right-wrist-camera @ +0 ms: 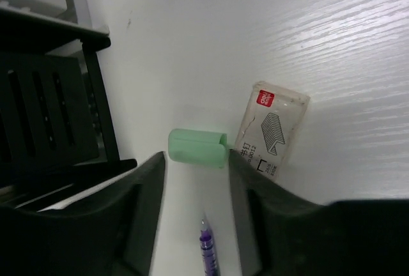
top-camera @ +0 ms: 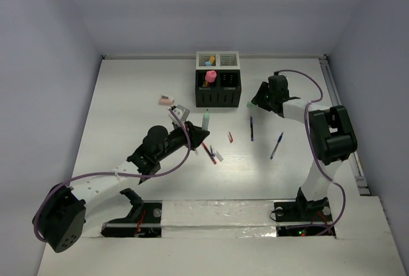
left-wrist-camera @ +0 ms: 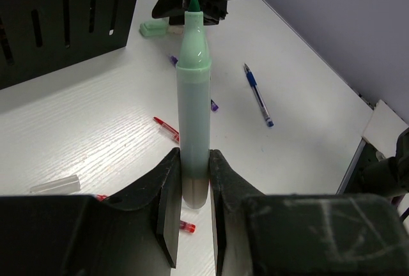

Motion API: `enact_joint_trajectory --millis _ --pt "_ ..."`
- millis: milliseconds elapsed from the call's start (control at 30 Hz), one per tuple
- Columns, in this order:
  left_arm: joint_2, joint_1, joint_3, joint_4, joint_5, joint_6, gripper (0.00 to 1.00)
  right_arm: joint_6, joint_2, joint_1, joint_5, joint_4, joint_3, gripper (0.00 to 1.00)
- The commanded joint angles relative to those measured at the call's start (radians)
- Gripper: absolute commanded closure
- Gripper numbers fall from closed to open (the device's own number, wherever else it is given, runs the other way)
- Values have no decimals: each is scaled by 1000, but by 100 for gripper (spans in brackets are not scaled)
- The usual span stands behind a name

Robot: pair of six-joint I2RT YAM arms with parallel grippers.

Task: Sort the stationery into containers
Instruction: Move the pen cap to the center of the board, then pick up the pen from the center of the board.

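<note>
A chunky pale-green marker (left-wrist-camera: 193, 116), uncapped, is pinched at its base by the left pincer (left-wrist-camera: 193, 193) above the white tabletop (top-camera: 128, 116), near the black slotted organizer box (top-camera: 218, 91). The right pincer (right-wrist-camera: 195, 186) is spread over a green cap (right-wrist-camera: 197, 147) that lies against a clear staple box (right-wrist-camera: 271, 129).
</note>
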Motion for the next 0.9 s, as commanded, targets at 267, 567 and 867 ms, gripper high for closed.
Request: enact_joint_trajectory --millis 267,567,867 --pt "10 -5 10 54 16 10 100 -514 -1 2 -120 -183 187 60" --pt "8 -5 4 57 4 16 100 -835 114 2 -255 -353 333 36" --pt "-18 -5 -1 54 -8 16 100 -895 251 2 -274 -497 469 34"
